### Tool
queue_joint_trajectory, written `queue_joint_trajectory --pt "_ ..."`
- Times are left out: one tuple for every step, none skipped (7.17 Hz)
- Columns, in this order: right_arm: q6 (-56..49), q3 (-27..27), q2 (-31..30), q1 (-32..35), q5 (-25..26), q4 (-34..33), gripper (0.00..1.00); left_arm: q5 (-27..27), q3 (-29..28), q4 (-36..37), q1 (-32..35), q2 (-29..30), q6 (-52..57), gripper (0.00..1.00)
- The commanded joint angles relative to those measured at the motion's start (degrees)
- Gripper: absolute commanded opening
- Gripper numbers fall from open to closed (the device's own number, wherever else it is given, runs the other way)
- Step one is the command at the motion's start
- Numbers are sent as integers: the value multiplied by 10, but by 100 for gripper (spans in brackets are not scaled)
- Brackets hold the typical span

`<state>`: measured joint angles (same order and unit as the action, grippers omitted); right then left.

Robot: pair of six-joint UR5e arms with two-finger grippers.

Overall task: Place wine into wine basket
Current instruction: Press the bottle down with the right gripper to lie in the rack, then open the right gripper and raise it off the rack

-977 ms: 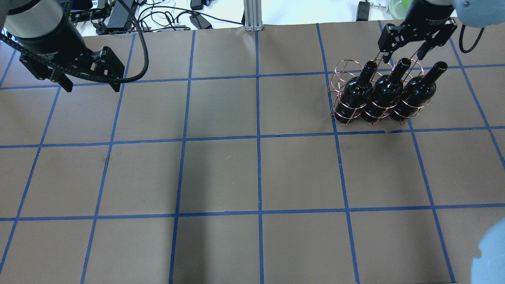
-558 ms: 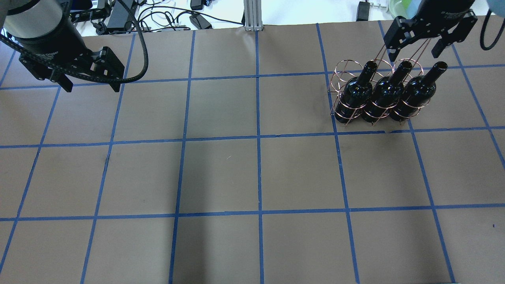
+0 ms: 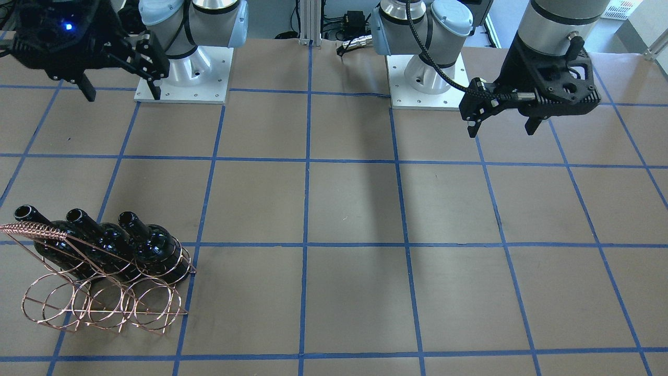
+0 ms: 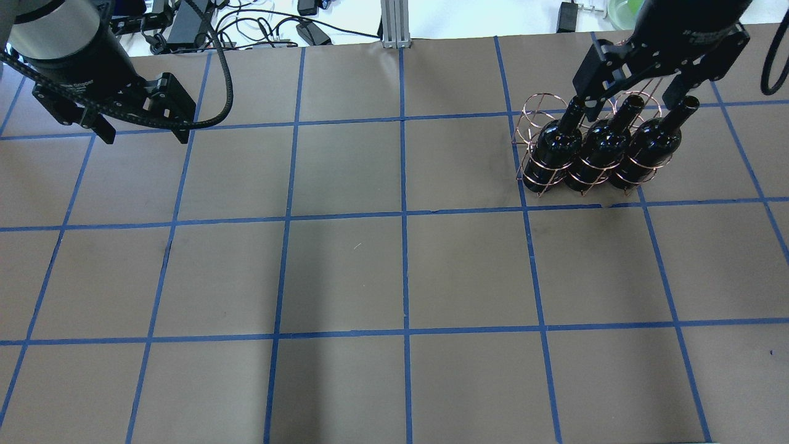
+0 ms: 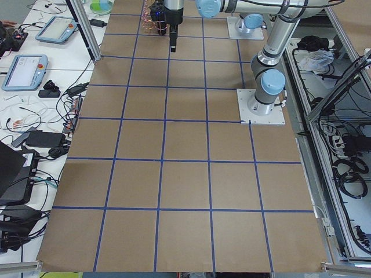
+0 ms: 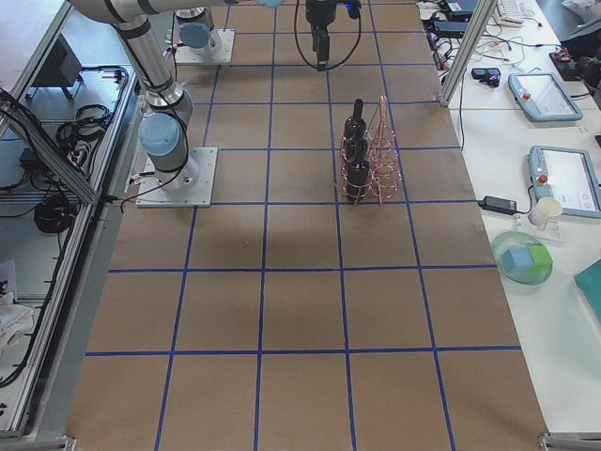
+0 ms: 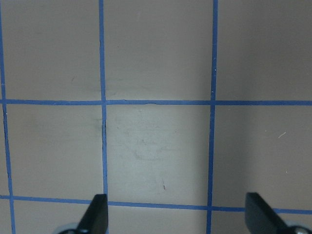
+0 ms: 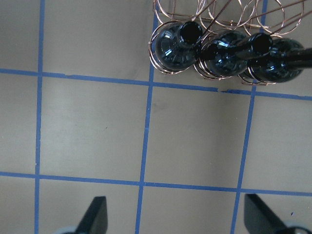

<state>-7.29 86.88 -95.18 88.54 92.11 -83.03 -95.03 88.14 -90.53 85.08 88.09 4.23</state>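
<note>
seen from the operators' side, the nearest thing is the copper wire wine basket, standing on the brown counter with its blue tape grid; its near row of rings holds nothing. just behind, in the row toward the robot, three dark wine bottles stand upright side by side, each ringed by wire with its neck clear above. the coil-wrapped handle rides at the top of the frame, above the rings. farther back the right gripper hangs with its jaws spread wide and nothing between them; it looks to be high over the counter near the basket, though its exact offset is hard to judge. well apart, over the other half of the counter, the left gripper hangs with jaws likewise spread and empty, bare paper and tape below. the two arm bases sit farthest back.
</note>
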Motion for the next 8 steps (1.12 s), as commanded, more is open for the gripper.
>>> queue_joint_trajectory --pt "-2 30 -24 4 1 -26 100 40 -2 -4 3 -20 0 100" --pt "2 30 -30 3 -3 -26 100 43 -2 -5 15 -23 -1 100" --pt "4 27 -31 2 -9 -27 100 42 -1 -4 30 -24 -1 100" --pt "7 6 -23 3 -28 -29 100 44 0 -5 34 -23 -1 100" --pt "10 -12 -12 2 -29 -30 100 46 0 -4 34 -23 -1 100" --pt "25 -14 -5 3 -30 -30 100 41 0 -5 34 -23 1 100" --pt "43 -18 -4 3 -22 -31 100 36 1 -7 34 -27 4 100" --pt "61 -27 2 3 -20 -30 100 37 4 -6 34 -26 4 100"
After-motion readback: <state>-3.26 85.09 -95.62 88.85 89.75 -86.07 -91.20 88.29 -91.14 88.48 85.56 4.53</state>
